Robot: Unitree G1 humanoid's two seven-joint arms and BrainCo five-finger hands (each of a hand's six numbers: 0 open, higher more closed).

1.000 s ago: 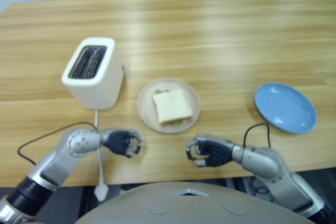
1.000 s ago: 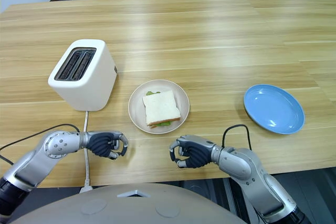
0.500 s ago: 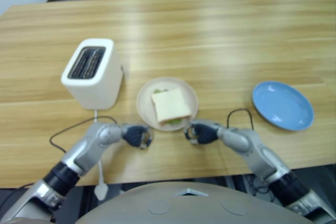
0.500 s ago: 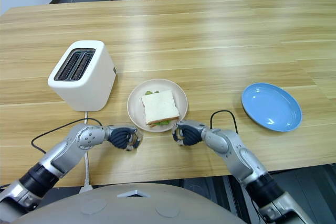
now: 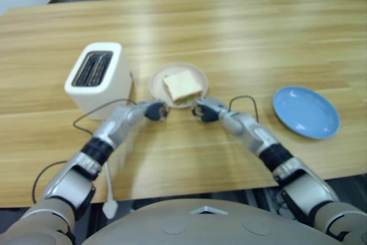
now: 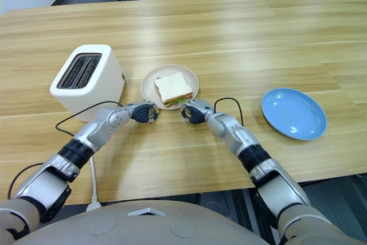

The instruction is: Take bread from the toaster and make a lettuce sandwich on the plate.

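Note:
A cream plate (image 6: 149, 86) lies on the wooden table, just right of the white toaster (image 6: 87, 76). On it rests a sandwich (image 6: 172, 87) of white bread, with green lettuce (image 6: 180, 101) peeking out at its near edge. The toaster's slots look dark and empty. My left hand (image 6: 144, 112) sits at the plate's near-left rim with its fingers curled. My right hand (image 6: 192, 111) sits at the near-right rim, also curled. Both hands press against the rim; neither holds anything.
A blue plate (image 6: 293, 113) lies empty at the right. The toaster's white cord (image 6: 92, 171) runs toward the table's near edge (image 6: 172, 185), under my left arm. Broad bare tabletop stretches behind the plate and toaster.
Both arms have stretched forward from near the table's front edge. The cream plate with the sandwich has slid away from me, now level with the toaster. Both hands stayed curled.

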